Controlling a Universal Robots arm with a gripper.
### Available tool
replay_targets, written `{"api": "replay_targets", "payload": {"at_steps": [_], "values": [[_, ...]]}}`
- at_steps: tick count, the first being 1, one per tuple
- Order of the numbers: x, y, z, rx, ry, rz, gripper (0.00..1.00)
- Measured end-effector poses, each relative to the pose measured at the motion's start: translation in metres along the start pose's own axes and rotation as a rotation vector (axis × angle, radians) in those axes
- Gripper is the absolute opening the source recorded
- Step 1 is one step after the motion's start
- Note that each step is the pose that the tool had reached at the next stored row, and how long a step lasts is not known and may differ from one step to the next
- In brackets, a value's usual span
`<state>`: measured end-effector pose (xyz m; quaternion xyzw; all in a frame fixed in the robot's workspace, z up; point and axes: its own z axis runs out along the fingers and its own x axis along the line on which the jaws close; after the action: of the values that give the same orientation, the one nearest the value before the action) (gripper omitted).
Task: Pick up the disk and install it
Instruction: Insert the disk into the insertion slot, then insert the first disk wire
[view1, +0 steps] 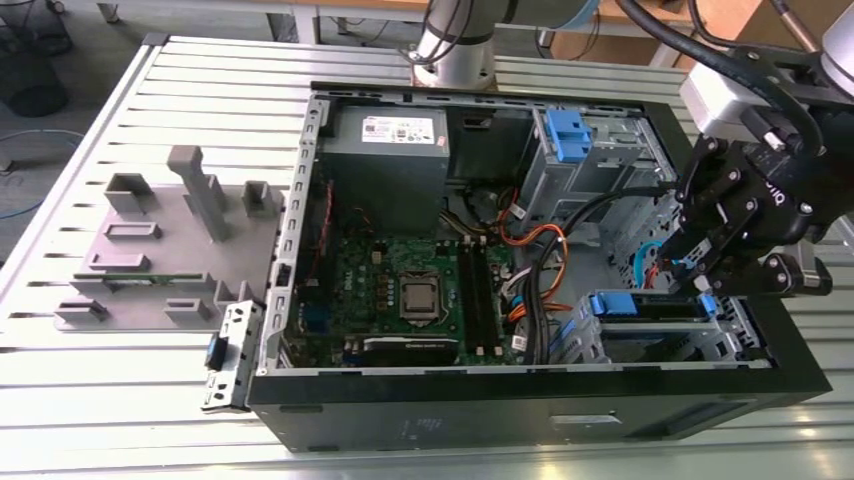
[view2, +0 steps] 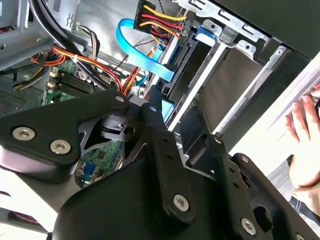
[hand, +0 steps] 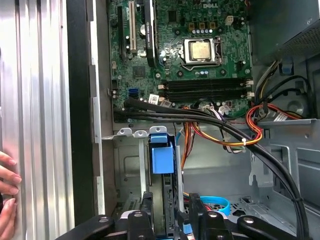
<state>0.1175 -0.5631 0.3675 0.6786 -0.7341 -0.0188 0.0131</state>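
The disk (view1: 649, 306), a drive in a blue plastic carrier, lies in the drive bay at the front corner of the open computer case (view1: 534, 405), on the exterior view's right. In the first wrist view the disk (hand: 162, 156) stands edge-on in the bay, its blue carrier end towards the motherboard. My gripper (view1: 691, 282) hangs just over the disk's other end. Its black fingers (hand: 146, 212) stand on either side of the disk with a gap showing, so my gripper (hand: 171, 215) is open. In the second wrist view my gripper (view2: 182, 127) hovers by the bay's metal frame.
Orange, red and black cables (hand: 235, 135) and a blue data cable (view2: 137, 50) run beside the bay. A second blue carrier (view1: 566, 133) sits in the upper bay. A person's hand (view2: 305, 125) rests on the table beside the case. A grey fixture (view1: 160, 245) lies on the exterior view's left.
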Motion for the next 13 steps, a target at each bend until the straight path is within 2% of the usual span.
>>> {"api": "replay_targets", "payload": {"at_steps": [5, 7, 13], "values": [[0.0000, 0.0005, -0.0033, 0.0021, -0.0002, 0.000, 0.42], [0.0001, 0.0010, -0.0034, 0.0048, -0.0007, 0.000, 0.42], [0.0001, 0.0010, -0.0036, 0.0059, -0.0005, 0.000, 0.42]]}}
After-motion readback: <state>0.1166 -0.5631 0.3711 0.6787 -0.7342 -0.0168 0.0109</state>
